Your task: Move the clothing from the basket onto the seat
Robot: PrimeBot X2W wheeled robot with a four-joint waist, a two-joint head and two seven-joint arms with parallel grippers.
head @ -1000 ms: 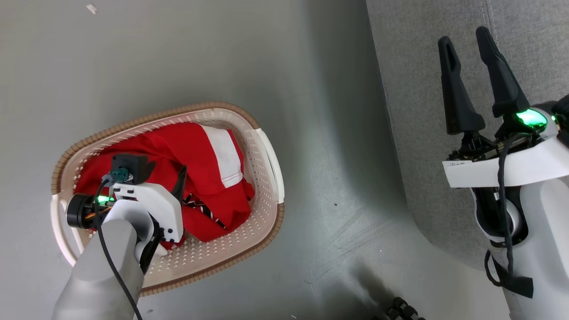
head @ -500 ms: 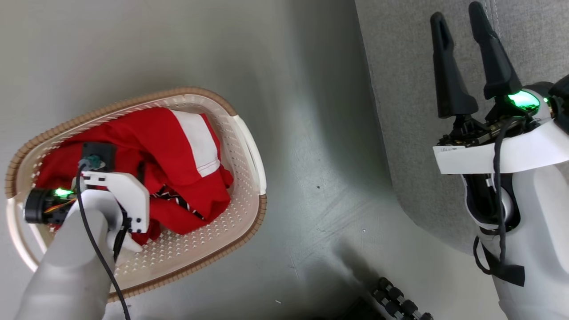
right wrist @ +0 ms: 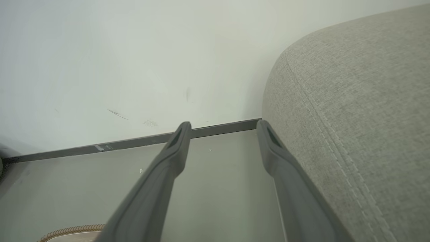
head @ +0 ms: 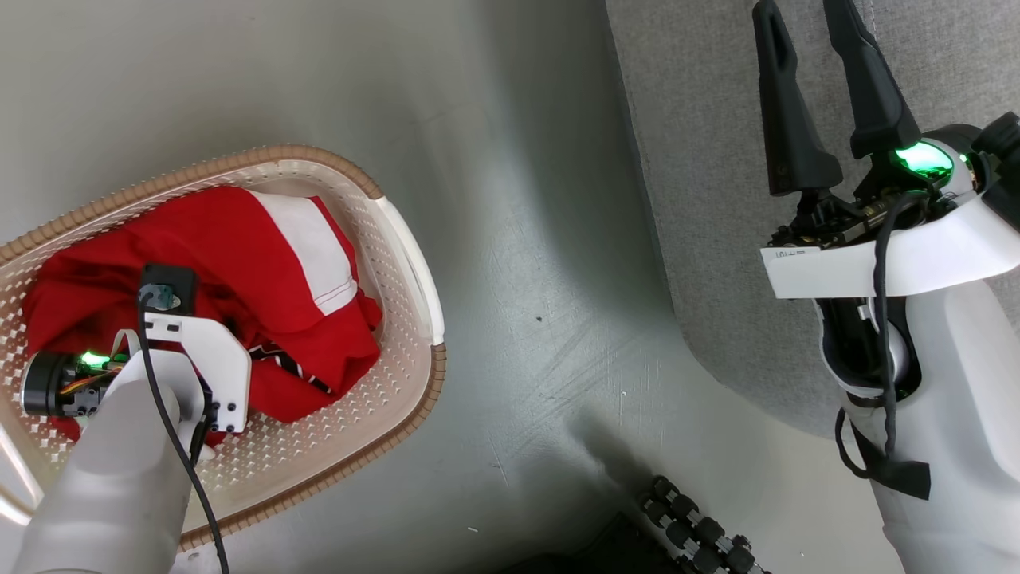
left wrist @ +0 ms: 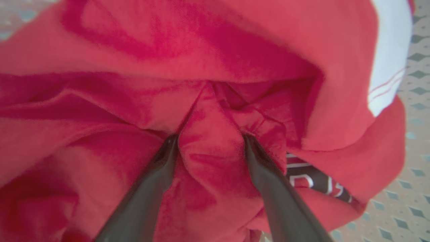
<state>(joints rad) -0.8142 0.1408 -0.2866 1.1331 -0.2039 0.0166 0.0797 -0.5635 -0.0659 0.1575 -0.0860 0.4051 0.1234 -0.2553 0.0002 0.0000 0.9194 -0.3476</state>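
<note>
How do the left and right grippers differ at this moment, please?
The left gripper is down in the basket; the right gripper is up by the sofa. The left gripper presses into the clothing with a red fold between its fingers; the right gripper has nothing between its fingers. Both are open.

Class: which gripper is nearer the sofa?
Right. The right gripper is open beside the sofa's edge. The left gripper is down in the basket, pushed into the clothing, well away from the sofa.
</note>
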